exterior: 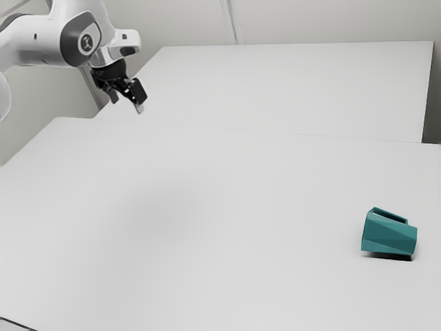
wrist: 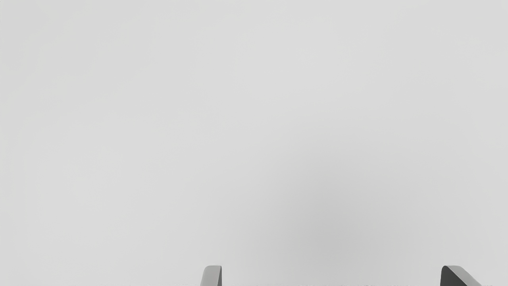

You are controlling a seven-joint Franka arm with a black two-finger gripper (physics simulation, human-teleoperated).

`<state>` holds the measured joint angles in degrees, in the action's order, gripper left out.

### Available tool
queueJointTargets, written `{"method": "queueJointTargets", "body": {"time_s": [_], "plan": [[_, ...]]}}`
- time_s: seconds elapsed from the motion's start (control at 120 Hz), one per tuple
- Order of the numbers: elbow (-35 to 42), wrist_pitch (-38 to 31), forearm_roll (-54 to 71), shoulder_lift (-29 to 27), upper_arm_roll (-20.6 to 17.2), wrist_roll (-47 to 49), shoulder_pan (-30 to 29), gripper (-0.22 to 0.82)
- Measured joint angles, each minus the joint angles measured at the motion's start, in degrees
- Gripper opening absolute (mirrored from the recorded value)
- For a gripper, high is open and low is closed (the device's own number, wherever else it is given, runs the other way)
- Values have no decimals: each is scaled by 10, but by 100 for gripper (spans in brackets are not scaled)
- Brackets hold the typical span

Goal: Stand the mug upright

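The mug [exterior: 389, 236] is on the table [exterior: 227, 276], tipped over on its side (a teal one, with flat, angular faces). Its handle [exterior: 391, 216] is on the upper side of the body, and a thin dark shadow [exterior: 390, 257] runs along the mug's underside. I cannot tell which end is the mouth.

Well apart from the mug, toward the exterior view's left and up above the tabletop, hangs the gripper [exterior: 127, 104]. Its two fingers are spread wide, with nothing pinched between them (the wrist view shows bare space from one tip to the other). The white arm [exterior: 41, 43] is farther still from the mug. A soft, blurry shadow [exterior: 158, 210] lies on the table, also to the exterior view's left of the mug.
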<state>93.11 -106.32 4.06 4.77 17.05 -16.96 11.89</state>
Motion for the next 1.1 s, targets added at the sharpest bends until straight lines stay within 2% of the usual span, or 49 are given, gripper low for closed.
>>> {"method": "queueJointTargets", "body": {"time_s": [0.2, 0.392, 0.542, 0.642, 1.1], "plan": [[36, -6, -28, -42, -1, 5, 14, 60], [176, -49, -86, -142, -3, 23, 68, 60], [257, -93, -138, -176, -12, 37, 74, 60], [286, -124, -171, -177, -17, 47, 95, 60], [316, -229, -325, -70, 0, 74, 218, 60]]}}
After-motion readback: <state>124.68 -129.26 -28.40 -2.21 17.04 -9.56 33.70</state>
